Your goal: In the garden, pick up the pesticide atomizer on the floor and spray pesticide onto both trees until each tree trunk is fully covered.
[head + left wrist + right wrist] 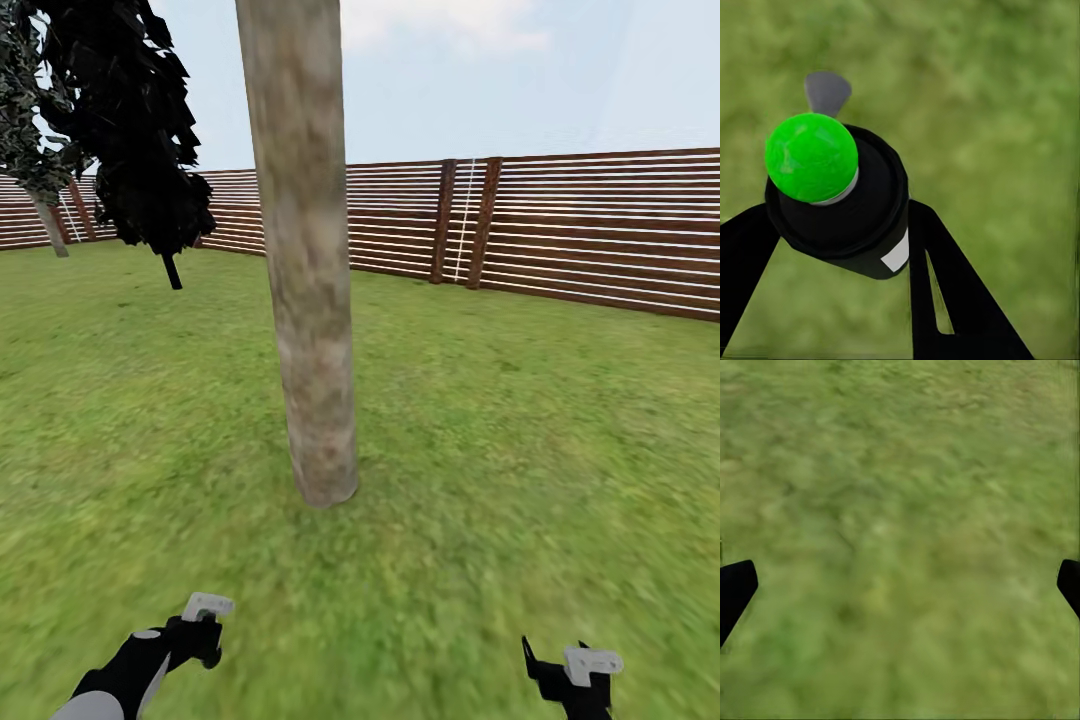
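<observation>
Trunk (305,260) dead ahead, thick mottled grey-beige thing rising out of the lawn (520,430) and running off the top of my head view, so no leaves to see on it. It narrows a touch towards where it meets the grass. Open grass lies between me and its base.

My left gripper (844,225) has its two black fingers clamped around the pesticide atomizer (840,199), a squat black can with a bright green ball on top, a small white label on its side and a grey nozzle bit poking out past the ball. From the head camera, that arm sits low at the left, well short of the trunk, over grass.

My right gripper (900,577) is spread wide, just the two black fingertips at the edges of its own camera with blurry green grass between them. It hangs low on the right, also well clear of the tree.

Around me: a dark, near-black tree (140,130) off to the left behind the trunk, with another thin-trunked one (35,130) further left. A brown slatted fence (600,230) runs all along the back, pale sky above.
</observation>
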